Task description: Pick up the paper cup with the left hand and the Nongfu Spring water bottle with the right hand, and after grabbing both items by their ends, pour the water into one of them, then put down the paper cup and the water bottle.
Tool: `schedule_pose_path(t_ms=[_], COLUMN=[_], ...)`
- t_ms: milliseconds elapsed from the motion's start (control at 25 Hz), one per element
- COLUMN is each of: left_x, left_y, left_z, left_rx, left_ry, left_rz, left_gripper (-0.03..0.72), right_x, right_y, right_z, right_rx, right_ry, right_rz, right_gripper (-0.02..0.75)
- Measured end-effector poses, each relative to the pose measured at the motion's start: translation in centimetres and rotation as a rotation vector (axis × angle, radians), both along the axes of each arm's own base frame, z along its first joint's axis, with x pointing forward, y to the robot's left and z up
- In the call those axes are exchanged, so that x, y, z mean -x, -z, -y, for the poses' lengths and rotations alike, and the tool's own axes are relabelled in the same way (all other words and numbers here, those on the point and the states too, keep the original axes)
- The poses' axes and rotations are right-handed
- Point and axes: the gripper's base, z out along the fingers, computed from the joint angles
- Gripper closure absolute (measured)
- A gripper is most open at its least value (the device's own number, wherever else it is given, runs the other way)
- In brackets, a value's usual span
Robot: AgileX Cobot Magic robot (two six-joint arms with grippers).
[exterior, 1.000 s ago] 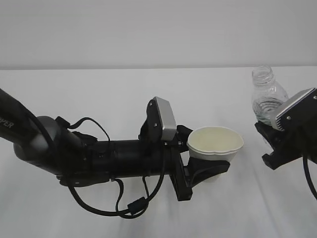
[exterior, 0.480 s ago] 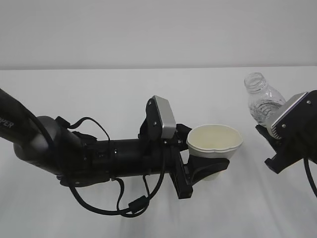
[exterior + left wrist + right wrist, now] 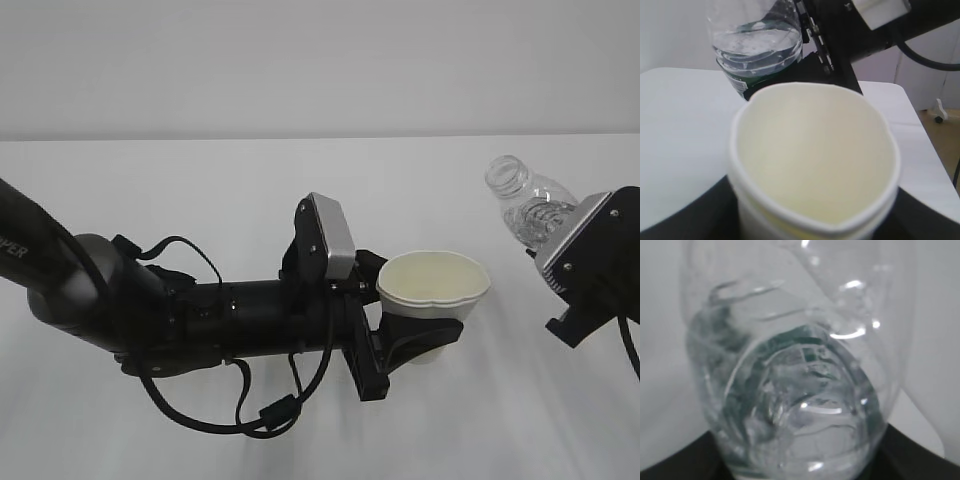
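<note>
Two grippers: each is clamped on its own item, both lifted clear of the white tabletop (image 3: 200,180).
Left hand (image 3: 405,345): black arm lying across the left and middle of the scene, its black jaws closed around the lower body of the cup.
Paper cup (image 3: 434,290): small white paper cup with a rolled rim and cream inside, held upright at mid-scene; the rim is pinched slightly out of round, and the inside looks dry in the left wrist view.
Gap: the bottle mouth is to the right of the cup rim and above it, not yet over the opening.
Water bottle (image 3: 530,205): small clear ribbed plastic bottle with no cap, tilted so its open neck leans left toward the cup; a dark green label shows low on it in the left wrist view.
Water (image 3: 757,45): clear liquid in the lower part of the bottle, nothing at the neck yet.
Right hand (image 3: 585,290): black gripper with a silver-grey wrist plate at the right edge, fingers closed on the bottle's base end.
Step in hand: starting the pour, by my reading.
Doing it well: bring the neck over the cup's centre before tipping further, tilt slowly, keep the cup level, and avoid squeezing the soft rim harder.
</note>
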Motion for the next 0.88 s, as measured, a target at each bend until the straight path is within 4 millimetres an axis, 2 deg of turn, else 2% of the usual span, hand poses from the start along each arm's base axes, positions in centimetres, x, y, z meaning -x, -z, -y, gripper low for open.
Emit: schedule_pose_path(t_ms=[280, 880], left_x=[0.0, -0.13], left_y=[0.0, -0.04], left_z=[0.0, -0.02], left_rx=[0.0, 0.005], left_ry=[0.0, -0.015], left_rz=[0.0, -0.004], left_gripper=[0.256, 0.257], right_x=[-0.22, -0.24], right_y=[-0.55, -0.63], right_z=[0.05, 0.06], right_rx=[0.081, 0.219], right_ry=[-0.024, -0.074], right_rz=[0.082, 0.119], right_gripper=[0.335, 0.335])
